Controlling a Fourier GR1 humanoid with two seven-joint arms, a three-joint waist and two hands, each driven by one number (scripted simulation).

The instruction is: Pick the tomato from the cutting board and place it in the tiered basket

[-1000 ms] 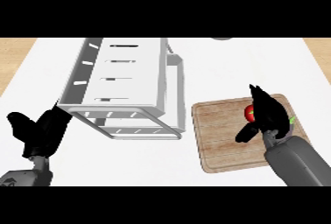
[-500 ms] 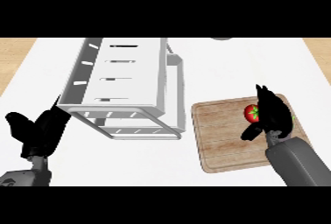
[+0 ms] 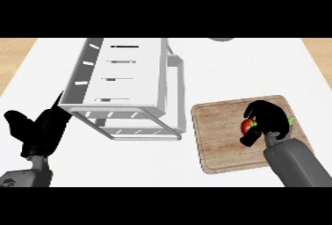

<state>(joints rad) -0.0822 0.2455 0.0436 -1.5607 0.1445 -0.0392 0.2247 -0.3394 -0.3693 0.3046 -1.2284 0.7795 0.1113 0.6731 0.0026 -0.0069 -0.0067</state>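
Right hand [image 3: 269, 117] curled over the tomato [image 3: 247, 126], fingers and thumb bent round it and hiding most of it; only a red patch with a bit of green showing at the hand's left side. Tomato still down on the cutting board [image 3: 217, 132], near the counter's [image 3: 259, 70] right edge. Just left of the board, the white tiered basket [image 3: 123, 83]. Left hand [image 3: 39, 129] at the counter's left edge, open, fingers straight and pointing up, holding nothing.

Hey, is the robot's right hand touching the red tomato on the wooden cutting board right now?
Touching. The head view shows the right hand curled over the red tomato, with no gap between them.
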